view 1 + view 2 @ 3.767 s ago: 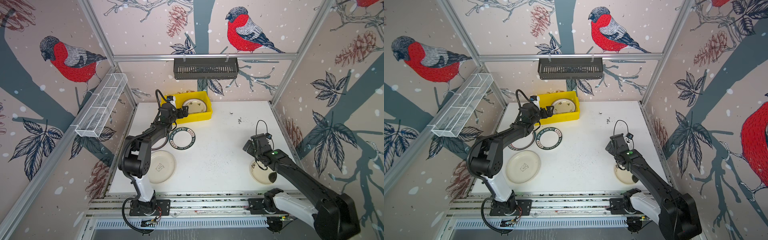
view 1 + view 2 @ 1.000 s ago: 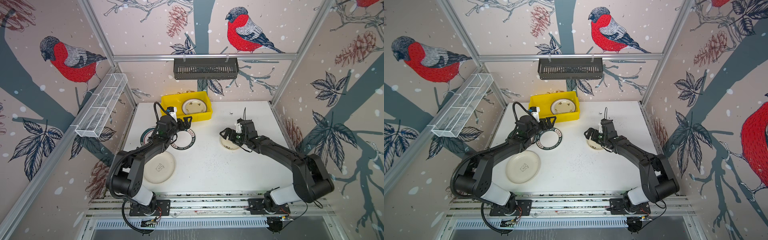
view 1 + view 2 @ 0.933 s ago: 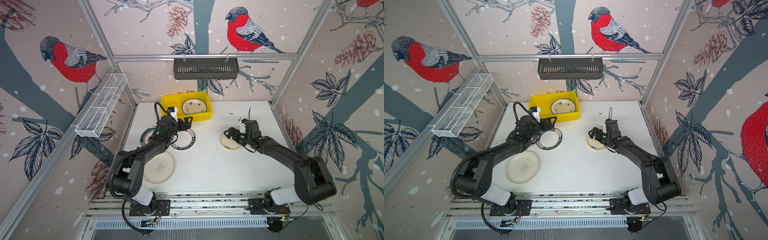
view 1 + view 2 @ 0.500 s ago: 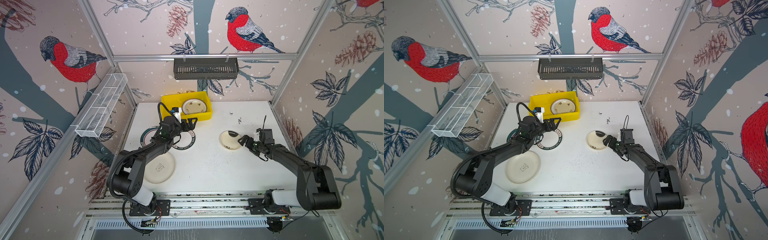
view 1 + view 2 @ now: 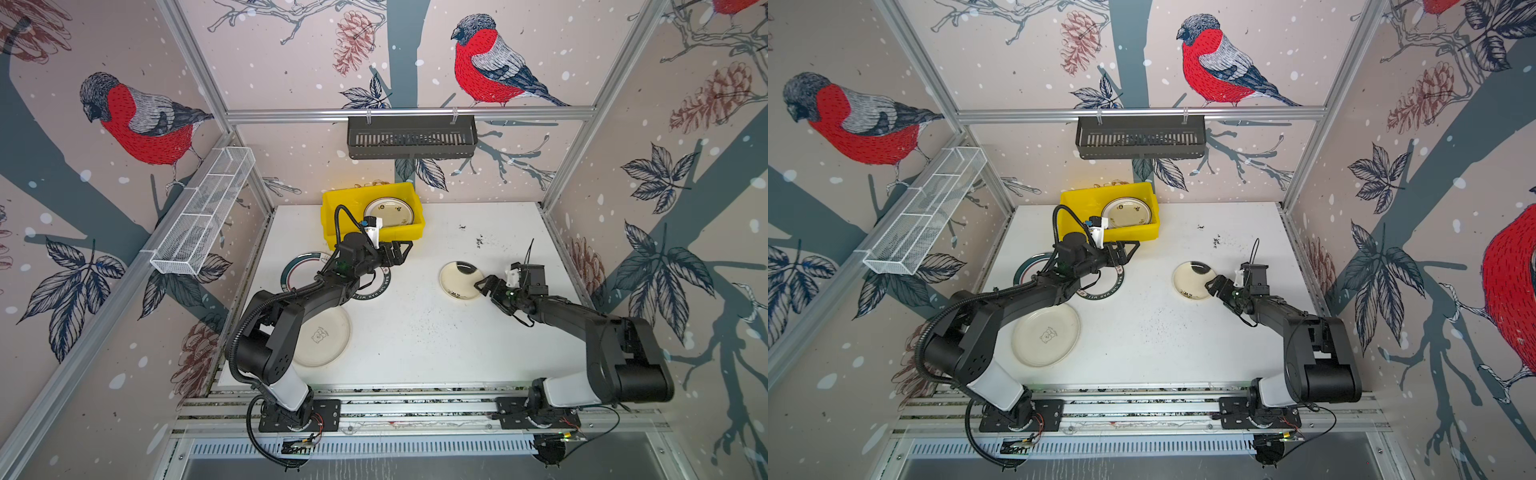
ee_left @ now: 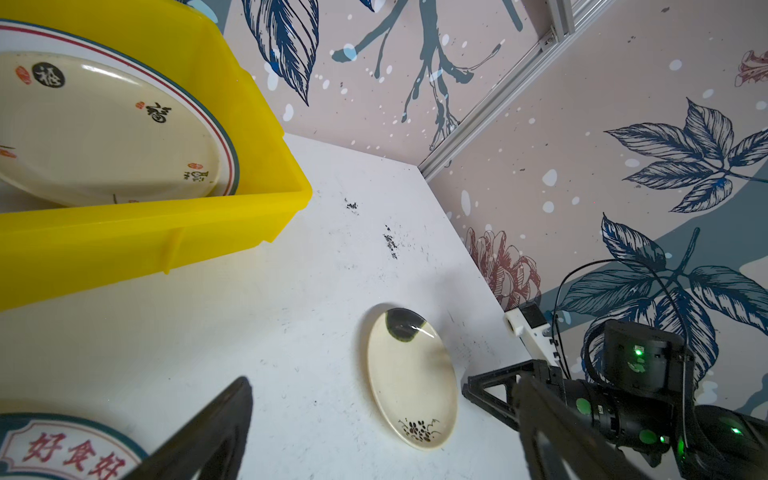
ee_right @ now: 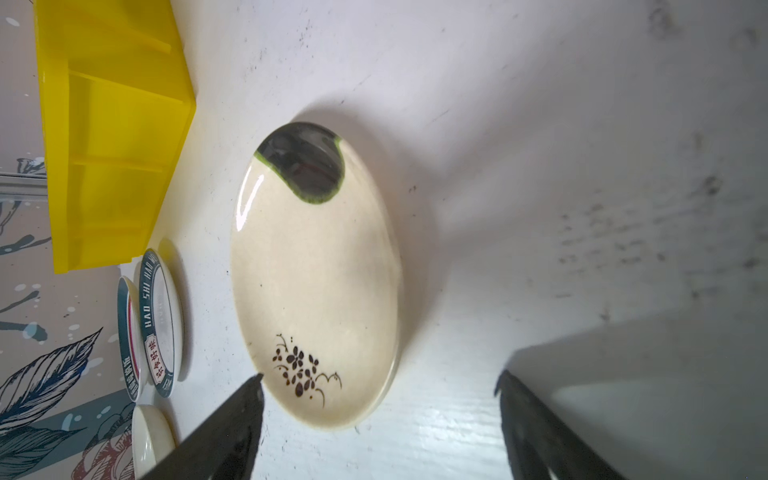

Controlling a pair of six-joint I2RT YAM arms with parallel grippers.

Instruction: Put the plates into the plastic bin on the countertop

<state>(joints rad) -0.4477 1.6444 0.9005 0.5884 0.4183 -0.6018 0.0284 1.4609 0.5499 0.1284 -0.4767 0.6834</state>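
Observation:
The yellow plastic bin (image 5: 332, 208) (image 5: 1070, 199) stands at the back of the white countertop (image 5: 415, 345) and holds a cream plate with a green and red rim (image 5: 388, 212) (image 6: 104, 133). A small cream plate with a dark patch (image 5: 460, 281) (image 7: 316, 270) lies flat right of centre. My right gripper (image 5: 484, 286) (image 7: 380, 376) is open just right of it, empty, and the plate's near rim lies off its fingertips. My left gripper (image 5: 401, 251) (image 6: 382, 380) hovers open and empty by the bin's front wall, above a plate with a dark lettered rim (image 5: 376, 291) (image 6: 62, 449).
A green-rimmed plate (image 5: 297, 266) lies left of the lettered one. A large cream plate with a bear mark (image 5: 322, 336) sits at the front left, partly under the left arm. A dark slotted basket (image 5: 411, 137) hangs on the back wall and a white wire tray (image 5: 203, 212) on the left wall.
My right gripper has drawn back to the right off the small cream plate, which stays flat where it was. The left gripper has shifted slightly right along the bin's front.

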